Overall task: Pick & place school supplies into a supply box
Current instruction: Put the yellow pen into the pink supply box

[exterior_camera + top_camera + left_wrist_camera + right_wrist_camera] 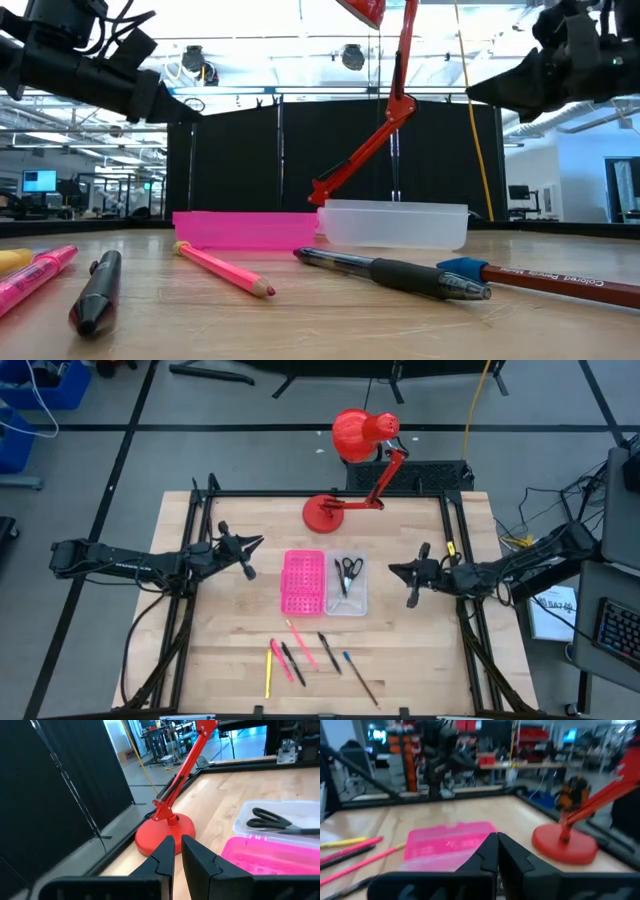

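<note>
One scissors [348,569]; one supply box [305,596]; one lamp [345,480]; seven pens/pencils [300,657].
</note>
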Available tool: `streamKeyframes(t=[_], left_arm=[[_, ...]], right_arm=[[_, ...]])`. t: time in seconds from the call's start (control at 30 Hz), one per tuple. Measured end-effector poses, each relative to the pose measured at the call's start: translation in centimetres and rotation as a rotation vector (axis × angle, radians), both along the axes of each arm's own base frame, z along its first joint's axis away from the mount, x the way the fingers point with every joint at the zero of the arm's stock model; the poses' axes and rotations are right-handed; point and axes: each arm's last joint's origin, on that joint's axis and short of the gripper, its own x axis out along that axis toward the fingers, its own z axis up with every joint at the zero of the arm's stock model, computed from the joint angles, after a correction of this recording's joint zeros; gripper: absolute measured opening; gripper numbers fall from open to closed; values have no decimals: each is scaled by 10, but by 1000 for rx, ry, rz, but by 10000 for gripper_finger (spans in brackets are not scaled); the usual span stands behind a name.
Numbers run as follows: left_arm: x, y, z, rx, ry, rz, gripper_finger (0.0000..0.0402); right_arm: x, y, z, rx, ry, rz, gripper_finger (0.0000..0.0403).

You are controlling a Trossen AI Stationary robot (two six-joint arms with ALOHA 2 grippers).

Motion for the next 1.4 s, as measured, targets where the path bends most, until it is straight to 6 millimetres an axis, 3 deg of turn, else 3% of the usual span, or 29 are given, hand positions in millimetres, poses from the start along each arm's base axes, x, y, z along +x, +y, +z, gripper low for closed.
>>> streamKeyframes(t=[0.2,0.43,0.6,0.77,0.93,1.17,1.3,1.4], left_arm=[[-1,0,-5,-155,-44,22,42],[-1,-18,-26,-298,148,-94,42],[7,-50,-5,-450,242,-122,42],[21,-95,24,-654,323,-113,42],[39,-156,39,-856,404,26,42],[60,-250,42,-1106,469,355,42],[75,-286,37,-1199,365,563,42],[92,-304,29,-1273,405,622,42]], right_arm=[[-2,-6,-1,-55,-25,-36,0],[0,-6,-2,-173,10,76,0],[1,-6,-5,-140,31,109,0],[1,-6,-4,-131,13,108,0],[0,-6,-2,-138,3,107,0],[0,-5,-2,-158,6,111,0],[0,-4,-4,-162,29,123,0],[0,-4,-6,-165,46,127,0]])
